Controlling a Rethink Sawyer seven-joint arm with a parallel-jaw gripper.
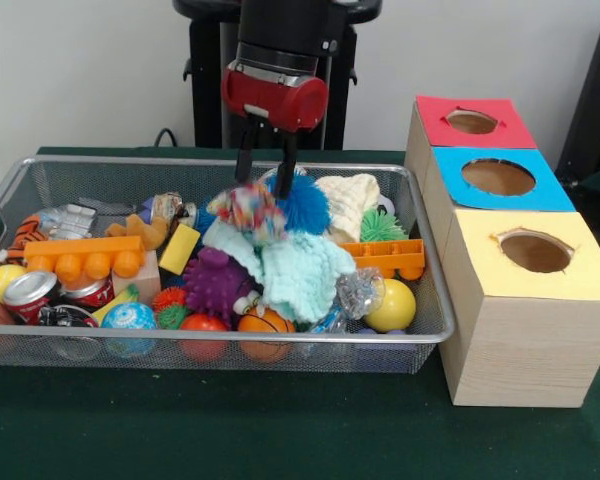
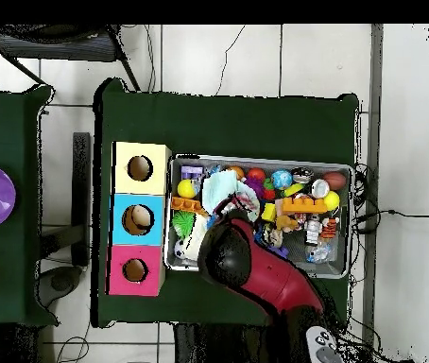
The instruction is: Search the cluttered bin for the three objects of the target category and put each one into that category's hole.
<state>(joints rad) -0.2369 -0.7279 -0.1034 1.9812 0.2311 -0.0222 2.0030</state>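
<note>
The silver wire-mesh bin (image 1: 230,338) sits on the green table, full of mixed toys, balls, cans and cloths; it also shows in the overhead view (image 2: 256,159). My red and black gripper (image 1: 263,190) reaches down into the bin's middle back. It is shut on a multicoloured knitted cloth (image 1: 248,212), which is blurred and sits just above a mint green cloth (image 1: 295,270). A cream knitted cloth (image 1: 350,200) lies to the right. Three wooden boxes stand beside the bin, with a red-topped hole (image 1: 472,121), a blue-topped hole (image 1: 498,177) and a yellow-topped hole (image 1: 536,251).
Around the cloths lie a blue fuzzy ball (image 1: 305,205), a purple spiky ball (image 1: 215,283), orange toy blocks (image 1: 85,258), soda cans (image 1: 30,292) and a yellow ball (image 1: 393,305). In the overhead view my arm (image 2: 256,269) covers the bin's near side.
</note>
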